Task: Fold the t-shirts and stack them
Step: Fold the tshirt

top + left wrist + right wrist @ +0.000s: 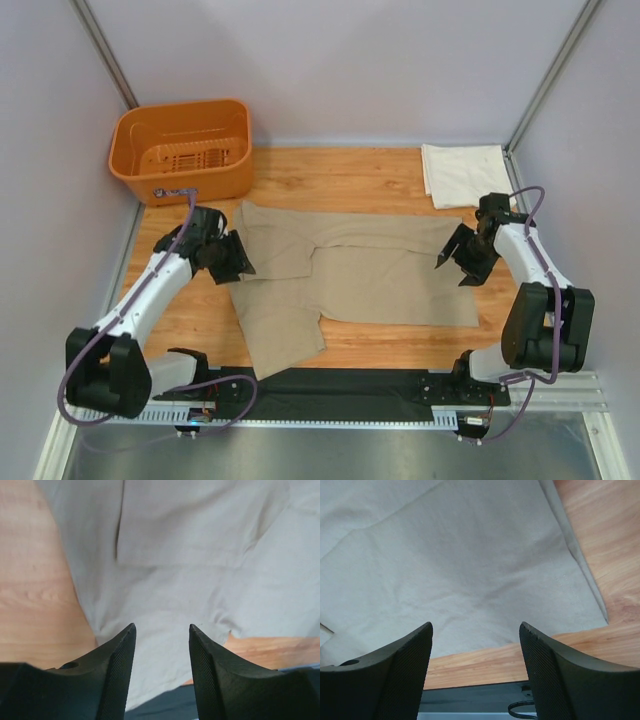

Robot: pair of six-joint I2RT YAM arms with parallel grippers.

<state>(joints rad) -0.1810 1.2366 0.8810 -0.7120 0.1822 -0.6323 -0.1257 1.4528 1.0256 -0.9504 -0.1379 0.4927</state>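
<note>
Bench (pixel 340 165): light wood, walled on three sides.

Tan-khaki t-shirt (pixel 350 275) lies flat in the middle of the bench, long axis running left to right. One flap runs from its left-centre toward the near edge and reaches the black strip (pixel 340 385) in front of the arm bases. A fold line runs across the upper part of the cloth.

Cream-white t-shirt (pixel 462 175) is folded into a compact rectangle at the far right corner of the bench, just beyond the far right corner of the tan shirt. The two do not touch.

Orange plastic basket (pixel 200 180) sits in the far left corner, apart from both shirts.

Left pincer (pixel 235 262): at the left edge of the tan shirt. In the left wrist view the left pincer (pixel 162 627) has its jaws apart with nothing between them. The tan cloth (pixel 200 555) fills the view beyond the tips, with bare wood to the left. The pincer is not touching the cloth.

Right pincer (pixel 455 258): at the right edge of the tan shirt, near the cream one but apart from it. In the right wrist view the right pincer (pixel 476 625) has its jaws spread wide and holds nothing. The tan cloth (pixel 445 555) lies flat beyond the fingers, its near edge and right corner visible, with bare wood showing between the tips.

Neither shirt is held. The two are not stacked.
</note>
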